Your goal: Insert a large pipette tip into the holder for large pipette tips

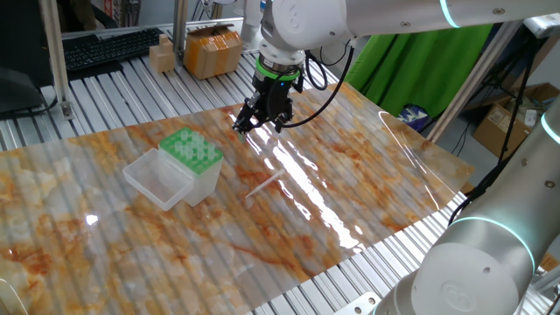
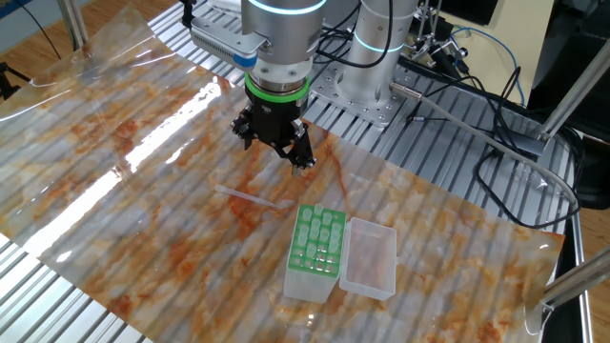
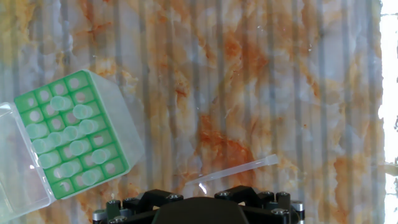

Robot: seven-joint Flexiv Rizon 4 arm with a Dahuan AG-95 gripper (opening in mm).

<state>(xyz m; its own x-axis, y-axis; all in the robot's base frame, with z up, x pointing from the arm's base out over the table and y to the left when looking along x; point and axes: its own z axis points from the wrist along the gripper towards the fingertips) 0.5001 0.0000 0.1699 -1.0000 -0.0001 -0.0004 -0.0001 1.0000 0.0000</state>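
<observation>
Hand view showed my gripper (image 3: 198, 208) pointing down with nothing between its wide-apart jaws, above the marbled table (image 1: 350, 175). The large pipette tip (image 1: 262, 185) lay flat near the table's middle, just below me. The holder for large pipette tips (image 1: 192, 150) stood apart, its clear lid (image 1: 158, 178) hinged open.

1. A marbled orange-and-white sheet (image 1: 350, 166) covers the ribbed metal table (image 1: 114, 96).
2. Beyond the sheet's far edge, two cardboard boxes (image 1: 213, 51) stand on the table.
3. A black keyboard (image 1: 109, 48) lies left of those boxes.
4. A green cloth (image 1: 429, 66) hangs behind the sheet's right side.
</observation>
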